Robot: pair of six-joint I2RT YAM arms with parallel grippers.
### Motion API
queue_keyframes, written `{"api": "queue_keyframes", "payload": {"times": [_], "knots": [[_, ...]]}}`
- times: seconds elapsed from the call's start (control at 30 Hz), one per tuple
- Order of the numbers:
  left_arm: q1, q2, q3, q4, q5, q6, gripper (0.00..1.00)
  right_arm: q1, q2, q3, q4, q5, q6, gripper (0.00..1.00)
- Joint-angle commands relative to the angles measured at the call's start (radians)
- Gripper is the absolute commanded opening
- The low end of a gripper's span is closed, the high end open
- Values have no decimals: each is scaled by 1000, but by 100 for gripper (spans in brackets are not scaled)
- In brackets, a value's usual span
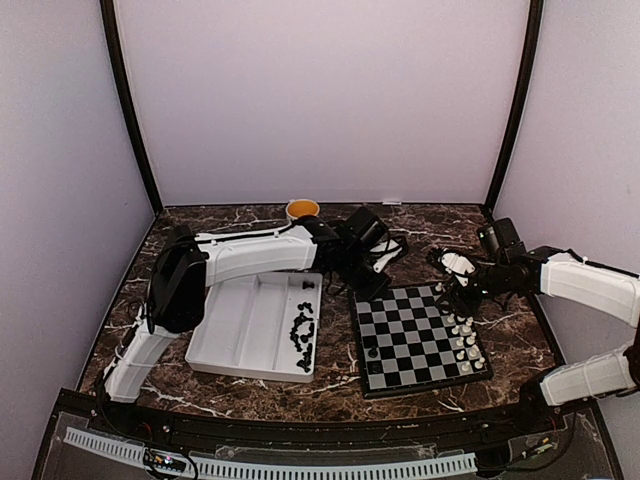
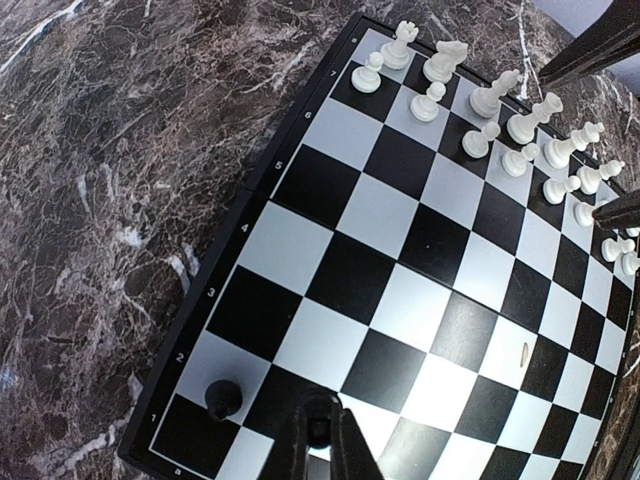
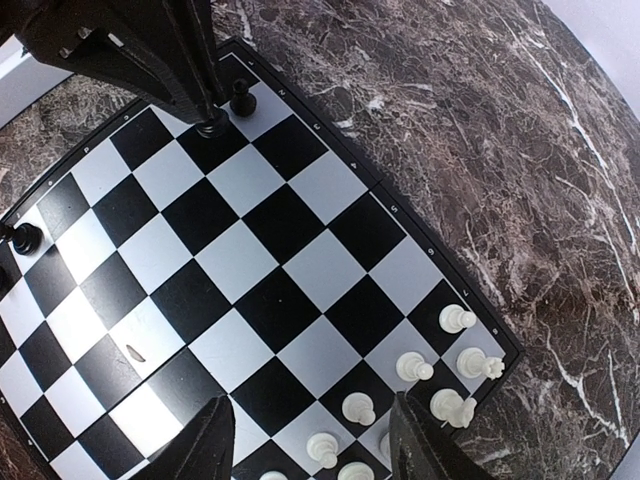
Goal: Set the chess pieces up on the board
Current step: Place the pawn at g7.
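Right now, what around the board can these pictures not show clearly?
Whether the left gripper holds the black piece at its tips: dark on dark in right wrist view; its fingers cover it in left wrist view.
Kinds of black pieces in the tray: too small in top view.
Last white pieces: cut off by the right edge, left wrist view.

Soft, even overhead light; frames sharp.
Glare whitens squares at the board's [image 2: 430, 390] near edge in the left wrist view; its rim bows.
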Motion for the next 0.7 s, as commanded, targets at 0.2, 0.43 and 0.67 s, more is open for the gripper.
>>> {"api": "queue_keyframes", "payload": {"times": [0.2,0.43,0.67], "knots": [[-3,43,59,-95,-14,-3,4,-5,-23,-2,30,11,4,55],[-2,47,53,-122,-24,6,4,-5,-13,1,27,10,4,55],[-3,58,52,-115,-15,3,6,-6,-8,1,26,12,4,55]]}}
